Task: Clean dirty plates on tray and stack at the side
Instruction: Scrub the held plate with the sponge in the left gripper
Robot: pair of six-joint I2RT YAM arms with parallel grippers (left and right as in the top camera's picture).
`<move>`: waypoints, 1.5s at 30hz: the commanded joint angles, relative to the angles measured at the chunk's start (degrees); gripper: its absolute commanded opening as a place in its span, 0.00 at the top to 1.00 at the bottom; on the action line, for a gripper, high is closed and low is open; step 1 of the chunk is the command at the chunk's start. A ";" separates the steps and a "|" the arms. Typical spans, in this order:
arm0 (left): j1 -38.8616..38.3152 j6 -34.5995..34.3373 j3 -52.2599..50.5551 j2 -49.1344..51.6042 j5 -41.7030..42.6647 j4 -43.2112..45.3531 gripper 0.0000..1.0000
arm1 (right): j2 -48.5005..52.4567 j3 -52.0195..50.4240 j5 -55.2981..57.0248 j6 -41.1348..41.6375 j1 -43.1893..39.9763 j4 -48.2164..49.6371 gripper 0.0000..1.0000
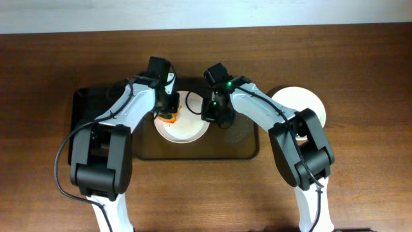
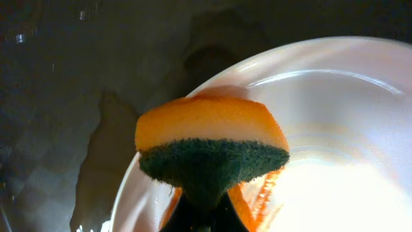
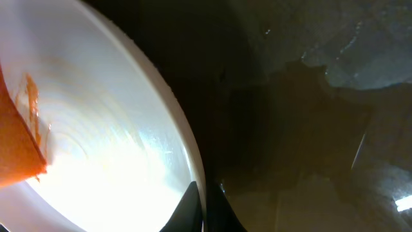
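Observation:
A white plate (image 1: 183,127) with orange smears lies on the dark tray (image 1: 244,149). My left gripper (image 1: 168,111) is shut on an orange sponge with a green scouring side (image 2: 212,138), held over the plate's left rim (image 2: 161,187). Orange streaks (image 2: 261,193) show on the plate beside the sponge. My right gripper (image 1: 210,115) is shut on the plate's right rim (image 3: 196,187), one finger on each side of the edge. The sponge shows at the left edge of the right wrist view (image 3: 13,148). A clean white plate (image 1: 302,103) sits on the table to the right of the tray.
The tray's right part (image 1: 90,109) is bare and wet-looking. The wooden table (image 1: 360,77) surrounds the tray. Both arms cross over the tray's side edges.

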 commanded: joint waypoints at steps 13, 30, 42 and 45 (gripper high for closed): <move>-0.70 11.13 -2.25 0.15 21.27 -0.74 1.00 | 2.34 -2.32 2.73 0.07 0.37 -0.07 0.96; -0.33 -3.17 -2.25 0.13 -3.98 -7.78 1.00 | 2.34 -2.32 2.75 -0.81 0.42 -0.07 0.96; -1.86 1.79 -2.25 0.26 22.62 -5.55 1.00 | 2.34 -2.32 2.75 -0.90 0.42 0.42 0.96; -0.37 -3.17 -2.25 0.26 15.43 -3.34 1.00 | 2.34 -2.32 2.78 -1.42 0.42 0.42 0.96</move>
